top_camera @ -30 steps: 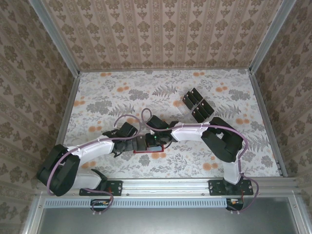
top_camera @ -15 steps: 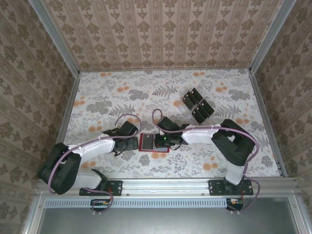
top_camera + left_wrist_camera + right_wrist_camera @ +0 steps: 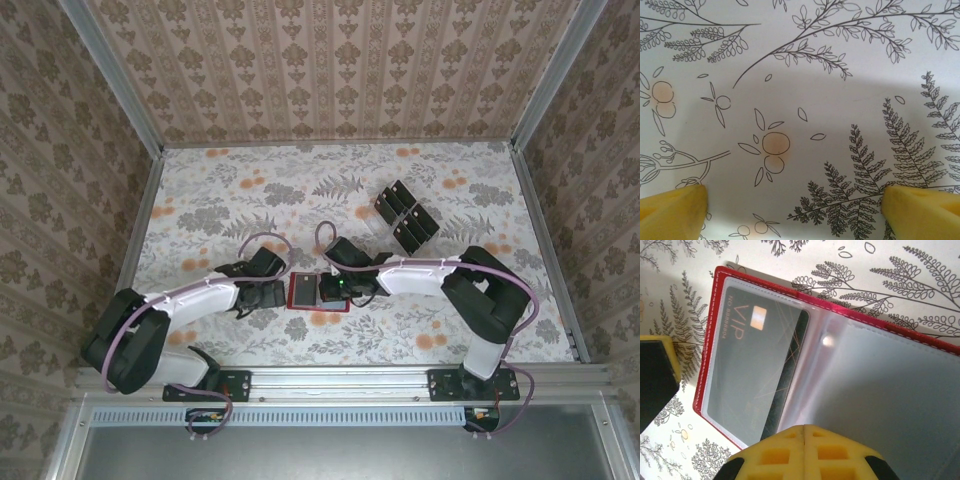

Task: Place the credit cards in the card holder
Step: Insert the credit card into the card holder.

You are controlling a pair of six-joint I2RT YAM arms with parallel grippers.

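The red card holder [image 3: 303,292] lies open and flat on the floral table between both grippers. In the right wrist view its red edge [image 3: 707,370] frames a clear sleeve holding one black VIP credit card [image 3: 755,370]. My right gripper [image 3: 332,291] is over the holder's right half. It is shut [image 3: 805,432] with nothing between its fingers, the tips resting on the clear inner pages. My left gripper [image 3: 262,296] stands just left of the holder, open [image 3: 795,210] above bare tablecloth. The other black credit cards [image 3: 405,215] stand grouped at the back right.
The spare cards stand in a clear tray well beyond the right arm. One finger of the left gripper [image 3: 657,375] shows beside the holder's left edge. Patterned walls with metal rails [image 3: 140,215] close in the table on three sides.
Both grippers have drawn apart. The left one backed off to the left and the right one shifted right. This uncovered the open holder with a card in its left sleeve.
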